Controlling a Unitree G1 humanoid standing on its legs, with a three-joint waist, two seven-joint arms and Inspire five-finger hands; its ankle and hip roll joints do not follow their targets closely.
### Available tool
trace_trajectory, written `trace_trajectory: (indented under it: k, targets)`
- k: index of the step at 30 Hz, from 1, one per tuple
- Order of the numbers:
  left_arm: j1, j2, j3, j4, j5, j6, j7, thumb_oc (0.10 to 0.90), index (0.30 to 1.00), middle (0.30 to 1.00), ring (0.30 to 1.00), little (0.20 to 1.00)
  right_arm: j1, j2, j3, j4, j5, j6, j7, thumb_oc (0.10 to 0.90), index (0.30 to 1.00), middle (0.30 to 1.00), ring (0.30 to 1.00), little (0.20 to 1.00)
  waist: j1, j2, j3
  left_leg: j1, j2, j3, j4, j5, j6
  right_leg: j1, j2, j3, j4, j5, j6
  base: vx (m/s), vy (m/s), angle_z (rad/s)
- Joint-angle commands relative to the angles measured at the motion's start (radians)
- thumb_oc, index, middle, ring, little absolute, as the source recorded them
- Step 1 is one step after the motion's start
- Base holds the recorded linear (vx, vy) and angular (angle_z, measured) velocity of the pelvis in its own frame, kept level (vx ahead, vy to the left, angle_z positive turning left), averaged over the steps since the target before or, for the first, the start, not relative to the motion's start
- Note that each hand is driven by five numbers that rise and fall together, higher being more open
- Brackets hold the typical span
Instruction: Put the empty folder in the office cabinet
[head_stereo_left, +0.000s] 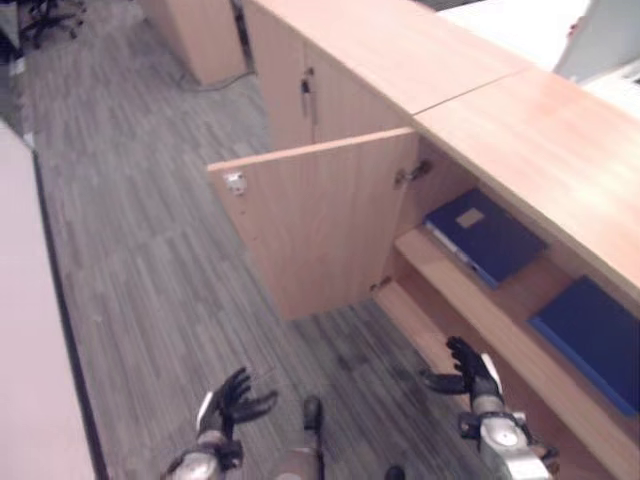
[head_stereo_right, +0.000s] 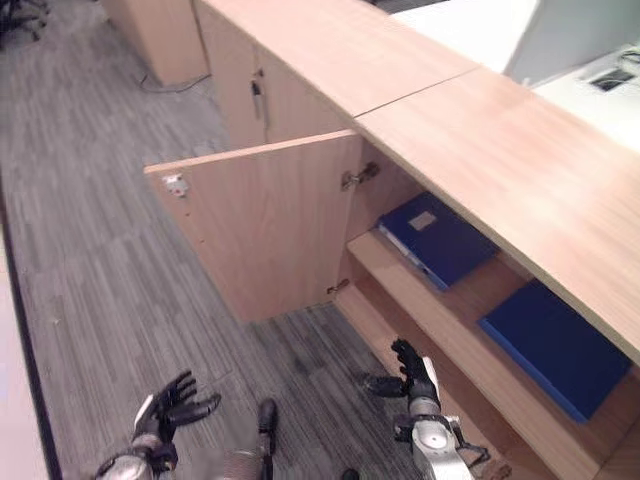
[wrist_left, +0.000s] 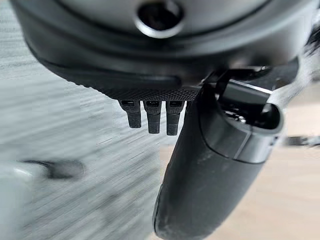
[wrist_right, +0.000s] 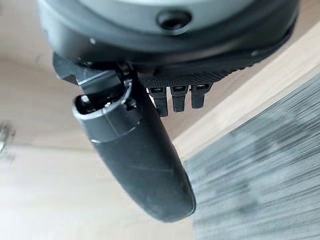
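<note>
Grey striped carpet floor (head_stereo_left: 150, 250), long light wood counter top (head_stereo_left: 540, 140)

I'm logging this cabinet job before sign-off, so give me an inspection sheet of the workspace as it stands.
Surface: grey carpet floor; cabinet shelf exposed.
Job's things: office cabinet with door swung open; blue folder with label lying flat on the shelf; second blue folder flat on the same shelf, apart from the first.
Clutter: nothing seen.
Hands: left hand low over the floor, fingers relaxed, holding nothing; right hand near the cabinet's lower edge, open, holding nothing.
Cables: dark cable on the floor by the far wooden cabinet.
Surroundings: closed cabinet door beyond; office chair far off.
</note>
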Motion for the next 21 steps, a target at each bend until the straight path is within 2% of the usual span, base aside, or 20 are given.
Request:
trace_trajectory:
  k: [1,3,10,11,12,14,15,17,18,19,21]
  targets:
    - [-0.03,0.047,0.001,-0.064,-0.027,-0.074,-0.003,0.8,0.9,0.9,0.9,0.9,-0.042,-0.053,-0.045,-0.068,-0.025,-0.074,-0.007,0.8,0.9,0.9,0.9,0.9,-0.025,0.048,-0.051,0.086,0.087,-0.039,-0.104,-0.013,-0.046,-0.054,0.016,0.042,0.014,-0.022,0.082,0.08,0.144,0.93]
    - [-0.016,0.046,-0.006,-0.086,-0.007,-0.067,-0.014,0.8,0.9,0.9,0.9,0.9,-0.007,-0.037,-0.073,-0.069,-0.031,-0.066,0.005,0.8,0.9,0.9,0.9,0.9,-0.021,0.049,-0.083,0.117,0.067,-0.039,-0.166,-0.02,-0.038,-0.038,0.001,0.018,0.031,-0.028,0.089,0.15,0.162,1.0]
    - [-0.021,0.085,-0.015,-0.139,0.024,-0.056,-0.039,0.8,0.9,0.9,0.9,0.9,-0.02,-0.003,-0.083,-0.066,-0.039,-0.055,0.009,0.8,0.9,0.9,0.9,0.9,-0.005,0.028,-0.095,0.115,0.007,-0.055,-0.146,-0.066,0.005,-0.059,-0.07,0.014,0.133,-0.038,0.112,0.07,0.169,0.4]
    - [-0.023,0.091,-0.01,-0.15,0.024,-0.055,-0.037,0.8,0.9,0.9,0.9,0.9,-0.031,0.003,-0.079,-0.068,-0.046,-0.052,0.009,0.8,0.9,0.9,0.9,0.9,-0.003,0.029,-0.089,0.118,-0.002,-0.048,-0.139,-0.077,0.019,-0.081,-0.084,0.018,0.179,-0.033,0.117,0.01,0.202,0.0]
    - [-0.026,0.097,-0.002,-0.151,0.023,-0.058,-0.031,0.8,0.9,0.9,0.9,0.9,-0.067,0.016,-0.063,-0.062,-0.051,-0.05,0.009,0.8,0.9,0.9,0.9,0.9,-0.001,0.041,-0.072,0.129,-0.004,-0.027,-0.134,-0.09,0.038,-0.139,-0.113,0.027,0.278,-0.008,0.134,0.0,0.252,-0.16]
    - [-0.028,0.101,0.005,-0.151,0.024,-0.062,-0.029,0.8,0.9,0.9,0.9,0.9,-0.081,0.028,-0.049,-0.058,-0.053,-0.047,0.016,0.8,0.9,0.9,0.9,0.9,0.001,0.05,-0.064,0.141,-0.008,-0.014,-0.137,-0.095,0.051,-0.183,-0.124,0.033,0.354,0.017,0.151,0.01,0.173,-0.35]
    - [-0.027,0.101,0.005,-0.151,0.024,-0.062,-0.029,0.8,0.9,0.9,0.9,0.9,-0.081,0.028,-0.049,-0.059,-0.053,-0.047,0.015,0.8,0.9,0.9,0.9,0.9,0.003,0.048,-0.064,0.141,-0.009,-0.011,-0.138,-0.095,0.051,-0.187,-0.125,0.037,0.358,0.015,0.152,0.04,0.104,-0.4]
    - [-0.025,0.102,0.009,-0.173,0.026,-0.066,-0.026,0.8,0.9,0.9,0.9,0.9,-0.071,0.034,-0.044,-0.068,-0.056,-0.046,0.021,0.8,0.9,0.9,0.9,0.9,-0.011,0.055,-0.058,0.171,-0.021,-0.019,-0.153,-0.099,0.058,-0.215,-0.087,0.057,0.364,-0.001,0.141,0.08,0.09,-0.34]
    - [-0.033,0.102,0.006,-0.19,0.031,-0.071,-0.021,0.8,0.9,0.9,0.9,0.9,-0.059,0.024,-0.042,-0.082,-0.061,-0.047,0.016,0.8,0.9,0.9,0.9,0.9,-0.021,0.052,-0.053,0.175,-0.039,-0.03,-0.154,-0.1,0.057,-0.191,-0.051,0.066,0.29,-0.031,0.131,0.08,0.049,-0.27]
    - [-0.033,0.102,0.006,-0.19,0.031,-0.071,-0.021,0.8,0.9,0.9,0.9,0.9,-0.059,0.024,-0.042,-0.082,-0.061,-0.047,0.016,0.8,0.9,0.9,0.9,0.9,-0.022,0.052,-0.053,0.175,-0.039,-0.03,-0.154,-0.1,0.057,-0.19,-0.05,0.065,0.289,-0.031,0.131,0.08,0.003,-0.02]
    - [-0.038,0.093,0.001,-0.189,0.023,-0.072,-0.03,0.8,0.9,0.9,0.9,0.9,-0.033,0.023,-0.041,-0.074,-0.053,-0.05,0.023,0.8,0.9,0.9,0.9,0.9,-0.029,0.045,-0.063,0.187,-0.057,-0.04,-0.161,-0.105,0.056,-0.157,-0.026,0.082,0.204,-0.042,0.11,0.09,-0.009,0.28]
